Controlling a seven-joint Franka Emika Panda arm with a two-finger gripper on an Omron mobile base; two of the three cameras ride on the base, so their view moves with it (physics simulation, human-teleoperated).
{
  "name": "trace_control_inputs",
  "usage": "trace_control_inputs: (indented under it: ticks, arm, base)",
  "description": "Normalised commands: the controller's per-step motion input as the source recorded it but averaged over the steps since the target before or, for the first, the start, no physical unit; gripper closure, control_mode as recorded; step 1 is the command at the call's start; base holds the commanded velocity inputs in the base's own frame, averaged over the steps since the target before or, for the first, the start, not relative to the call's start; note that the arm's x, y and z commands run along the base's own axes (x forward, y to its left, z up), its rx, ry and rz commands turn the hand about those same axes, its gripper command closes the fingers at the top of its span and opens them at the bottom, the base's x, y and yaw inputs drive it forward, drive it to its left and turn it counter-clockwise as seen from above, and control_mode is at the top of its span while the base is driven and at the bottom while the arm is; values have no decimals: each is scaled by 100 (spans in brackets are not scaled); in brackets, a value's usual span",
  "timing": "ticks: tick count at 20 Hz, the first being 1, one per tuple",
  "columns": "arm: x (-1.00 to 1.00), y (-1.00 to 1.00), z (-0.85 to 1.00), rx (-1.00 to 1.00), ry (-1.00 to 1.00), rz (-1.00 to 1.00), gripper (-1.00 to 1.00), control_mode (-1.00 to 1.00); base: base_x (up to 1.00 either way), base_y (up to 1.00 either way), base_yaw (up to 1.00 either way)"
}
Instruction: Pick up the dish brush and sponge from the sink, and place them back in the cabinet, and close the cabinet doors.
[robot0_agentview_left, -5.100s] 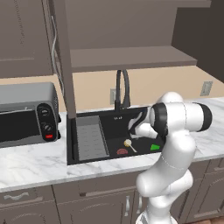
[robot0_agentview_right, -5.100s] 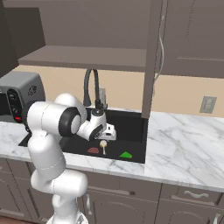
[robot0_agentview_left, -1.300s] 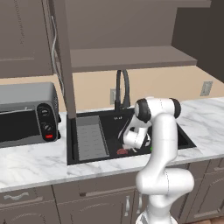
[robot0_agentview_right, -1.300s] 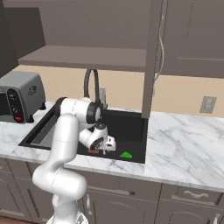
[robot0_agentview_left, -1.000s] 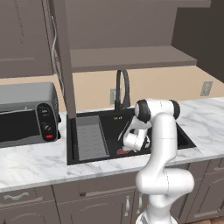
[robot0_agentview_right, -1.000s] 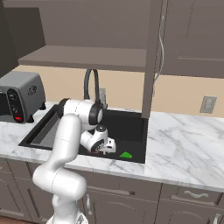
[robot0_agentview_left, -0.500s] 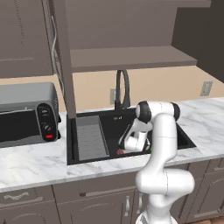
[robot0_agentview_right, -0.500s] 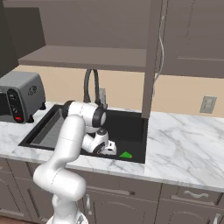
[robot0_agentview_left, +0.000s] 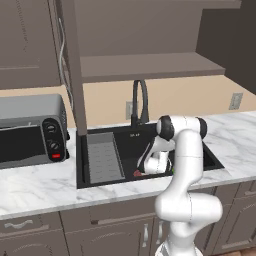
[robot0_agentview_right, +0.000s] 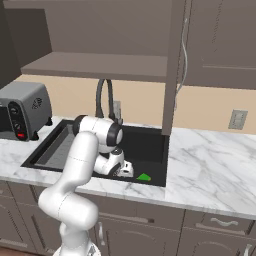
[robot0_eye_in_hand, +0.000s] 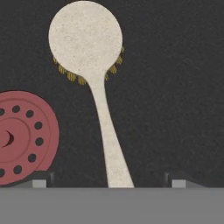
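The dish brush (robot0_eye_in_hand: 85, 37) lies flat on the black floor of the sink (robot0_agentview_left: 210, 156), its round cream head far from the hand and its pale handle running back between my fingertips (robot0_eye_in_hand: 41, 180). My gripper (robot0_eye_in_hand: 109, 180) is open, low in the basin, straddling the handle's end without closing on it. The hand sits deep in the sink in the base views too, gripper (robot0_agentview_left: 143, 171) (robot0_agentview_right: 125, 172). The green sponge (robot0_agentview_right: 144, 177) rests on the sink floor just right of the hand. Above, the cabinet (robot0_agentview_left: 145, 65) shelf is bare, and its doors (robot0_agentview_left: 74, 75) (robot0_agentview_right: 173, 65) stand open.
The red drain disc (robot0_eye_in_hand: 22, 135) lies close beside the brush handle. A black arched faucet (robot0_agentview_left: 140, 100) rises behind the basin and a grey ribbed tray (robot0_agentview_left: 102, 156) fills its left part. A toaster oven (robot0_agentview_left: 30, 130) stands on the marble counter (robot0_agentview_right: 215, 170) left of the sink.
The arm has lowered the hand deeper into the sink, down onto the brush handle. The brush and sponge have not moved.
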Motion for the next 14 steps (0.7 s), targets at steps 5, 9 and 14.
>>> trace_control_inputs:
  ticks: [5, 9, 14]
  arm:
    - [0, 0, 0, 0, 0, 0, -100, -100]
    - [0, 0, 0, 0, 0, 0, -100, -100]
    - [0, 0, 0, 0, 0, 0, -100, -100]
  base:
    - [0, 0, 0]
    - [0, 0, 0]
    - [0, 0, 0]
